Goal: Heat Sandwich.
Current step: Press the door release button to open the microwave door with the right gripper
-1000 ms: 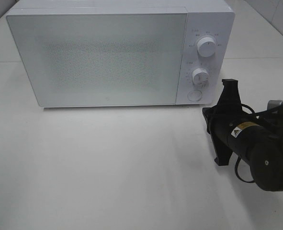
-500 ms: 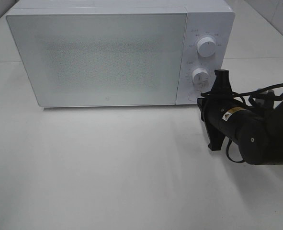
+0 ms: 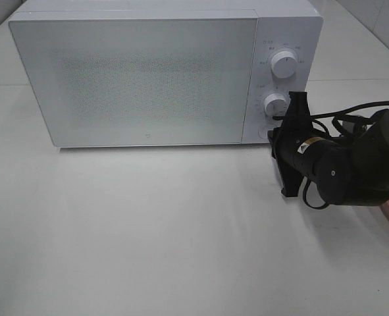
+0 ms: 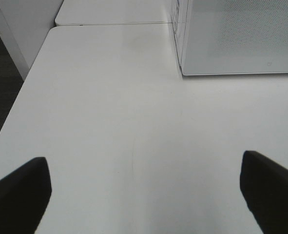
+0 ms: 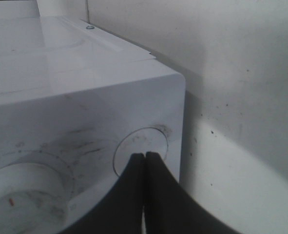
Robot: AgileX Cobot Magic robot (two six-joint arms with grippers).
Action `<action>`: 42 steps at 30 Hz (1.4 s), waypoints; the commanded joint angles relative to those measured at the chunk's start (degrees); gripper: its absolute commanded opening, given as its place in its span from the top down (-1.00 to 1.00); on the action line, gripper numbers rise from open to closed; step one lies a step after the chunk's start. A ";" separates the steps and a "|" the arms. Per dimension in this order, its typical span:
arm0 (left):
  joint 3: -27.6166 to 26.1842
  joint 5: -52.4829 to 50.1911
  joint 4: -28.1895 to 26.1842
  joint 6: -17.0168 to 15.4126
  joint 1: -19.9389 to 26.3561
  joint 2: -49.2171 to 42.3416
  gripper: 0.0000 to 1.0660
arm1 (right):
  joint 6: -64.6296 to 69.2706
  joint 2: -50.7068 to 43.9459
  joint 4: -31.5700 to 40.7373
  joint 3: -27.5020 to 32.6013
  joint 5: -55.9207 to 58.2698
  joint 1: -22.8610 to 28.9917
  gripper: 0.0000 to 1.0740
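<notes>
Slippage looks the likeliest risk: right gripper (image 5: 144, 161), jaws pinched shut, meets the round door button (image 5: 138, 143) at four o'clock on the white microwave (image 3: 148, 79) front and might shove the oven instead; left gripper (image 4: 144, 187) hangs wide open, sandwich nowhere in view.

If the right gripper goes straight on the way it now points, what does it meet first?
The round button on the microwave panel. The shut right gripper points at its middle and looks very close, perhaps touching.
</notes>
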 commanded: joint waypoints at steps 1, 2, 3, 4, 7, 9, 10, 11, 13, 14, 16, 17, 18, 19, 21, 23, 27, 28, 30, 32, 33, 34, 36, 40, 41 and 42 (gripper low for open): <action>0.17 -0.46 -0.40 0.11 0.11 -1.55 -0.87 | -0.92 0.92 -0.74 -1.72 0.29 -0.29 0.99; 0.17 -0.46 -0.40 0.11 0.11 -1.55 -0.87 | -0.92 0.92 -0.74 -1.72 0.29 -0.29 0.99; 0.17 -0.46 -0.40 0.11 0.11 -1.55 -0.87 | -0.92 1.38 -0.63 -2.52 0.29 -0.29 0.99; 0.17 -0.46 -0.40 0.11 0.11 -1.55 -0.87 | -1.03 1.60 -0.46 -2.75 -0.17 -0.29 0.99; 0.17 -0.46 -0.40 0.11 0.11 -1.55 -0.87 | -1.20 1.60 -0.23 -3.32 -0.34 -0.29 0.99; 0.17 -0.46 -0.40 0.11 0.11 -1.55 -0.87 | -2.23 1.60 0.29 -4.35 -1.26 -0.29 1.00; 0.17 -0.46 -0.40 0.11 0.11 -1.55 -0.87 | -2.86 1.60 0.74 -4.76 -1.43 -0.63 0.99; 0.17 -0.46 -0.40 0.11 0.11 -1.55 -0.87 | -2.86 1.60 0.74 -4.76 -1.43 -0.63 0.99; 0.17 -0.46 -0.40 0.11 0.11 -1.55 -0.87 | -3.44 1.60 1.49 -5.79 -1.55 -1.03 0.99; 0.17 -0.46 -0.40 0.11 0.11 -1.55 -0.87 | -3.44 1.60 1.60 -5.96 -1.60 -1.55 0.99; 0.17 -0.46 -0.40 0.11 0.11 -1.55 -0.87 | -3.44 1.60 1.49 -6.13 -1.95 -1.66 0.99; 0.17 -0.46 -0.40 0.11 0.11 -1.55 -0.87 | -3.84 1.60 2.18 -6.13 -3.04 -2.01 0.99; 0.17 -0.46 -0.40 0.11 0.11 -1.55 -0.87 | -4.07 1.60 2.23 -6.13 -3.67 -2.12 0.99; 0.17 -0.46 -0.40 0.11 0.11 -1.55 -0.87 | -4.24 1.60 2.29 -6.13 -4.70 -2.12 0.99; 0.17 -0.46 -0.40 0.11 0.11 -1.55 -0.87 | -4.30 1.60 2.35 -6.25 -6.76 -2.12 1.00; 0.17 -0.46 -0.40 0.11 0.11 -1.55 -0.87 | -4.30 1.60 2.35 -6.70 -7.56 -2.12 0.99; 0.17 -0.46 -0.40 0.11 0.11 -1.55 -0.87 | -4.24 2.69 2.35 -8.54 -10.14 -2.12 0.99; 0.17 -0.46 -0.40 0.11 0.11 -1.55 -0.87 | -4.18 3.72 2.29 -9.97 -11.92 -2.12 1.00; 0.17 -0.46 -0.40 0.11 0.11 -1.55 -0.87 | -3.90 4.30 2.29 -10.60 -12.66 -2.12 1.00; 0.17 -0.46 -0.40 0.11 0.11 -1.55 -0.87 | -3.38 5.44 2.29 -11.46 -14.44 -2.12 0.99; 0.17 -0.46 -0.40 0.11 0.11 -1.55 -0.87 | -3.15 6.07 2.29 -11.92 -16.21 -2.12 0.99; 0.17 -0.46 -0.40 0.11 0.11 -1.55 -0.87 | -3.15 6.07 2.29 -11.92 -16.21 -2.12 0.99; 0.17 -0.46 -0.40 0.11 0.11 -1.55 -0.87 | -3.15 6.07 2.29 -11.97 -16.96 -2.12 1.00; 0.17 -0.46 -0.40 0.11 0.11 -1.55 -0.87 | -3.15 6.07 2.18 -11.97 -17.48 -2.12 1.00; 0.17 -0.46 -0.40 0.11 0.11 -1.55 -0.87 | -3.15 6.07 2.06 -11.97 -17.48 -2.12 1.00; 0.17 -0.46 -0.40 0.11 0.11 -1.55 -0.87 | -3.15 6.07 1.78 -11.97 -17.48 -2.12 1.00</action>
